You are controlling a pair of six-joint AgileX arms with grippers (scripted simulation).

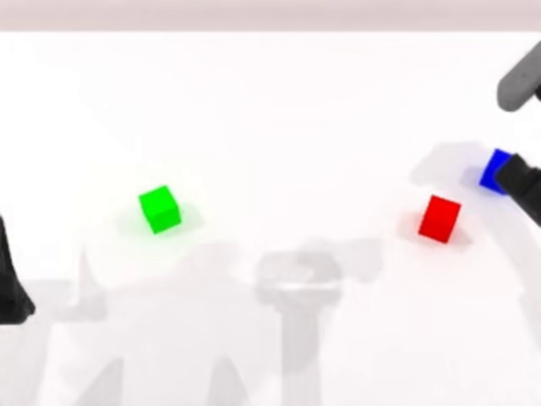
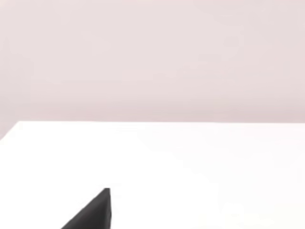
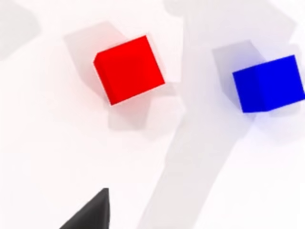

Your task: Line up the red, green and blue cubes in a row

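The green cube (image 1: pixel 161 209) sits alone on the left half of the white table. On the right, the red cube (image 1: pixel 439 218) (image 3: pixel 129 69) rests flat on the table. The blue cube (image 1: pixel 497 171) (image 3: pixel 269 83) lies just beyond it, near the right edge. My right gripper (image 1: pixel 519 183) hovers over the blue cube's right side, open and holding nothing, and covers part of it from above. In the right wrist view only one dark fingertip (image 3: pixel 96 212) shows, well short of both cubes. My left gripper (image 1: pixel 12 292) is parked at the left edge, open; one fingertip (image 2: pixel 95 212) shows over bare table.
The table's far edge (image 1: pixel 270 32) runs along the top of the top view. A wide stretch of bare white surface separates the green cube from the red one. Grey arm shadows fall across the near part of the table.
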